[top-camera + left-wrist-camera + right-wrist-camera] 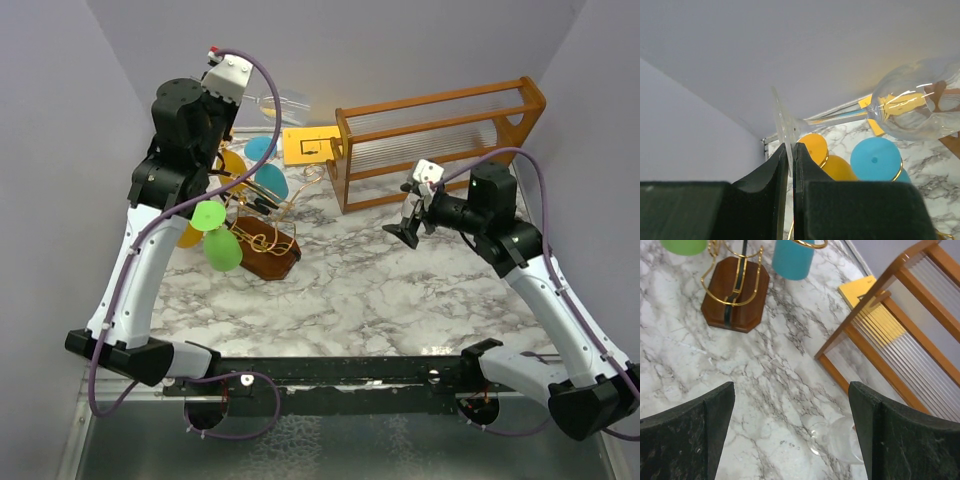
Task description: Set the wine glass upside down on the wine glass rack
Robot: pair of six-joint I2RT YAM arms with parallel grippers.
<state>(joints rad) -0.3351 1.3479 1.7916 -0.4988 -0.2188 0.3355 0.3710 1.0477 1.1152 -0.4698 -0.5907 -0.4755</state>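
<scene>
Top view, wine glass raised at back left beyond the wine glass rack on the table, right claw spread wide, left wrist view, left claw pinching the glass's foot, bowl sideways to the right, right wrist view, rack base upper left

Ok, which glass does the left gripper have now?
The clear wine glass, pinched by its foot in the left gripper, bowl sideways. The green glass, blue glass and orange glass hang on the wine glass rack.
</scene>
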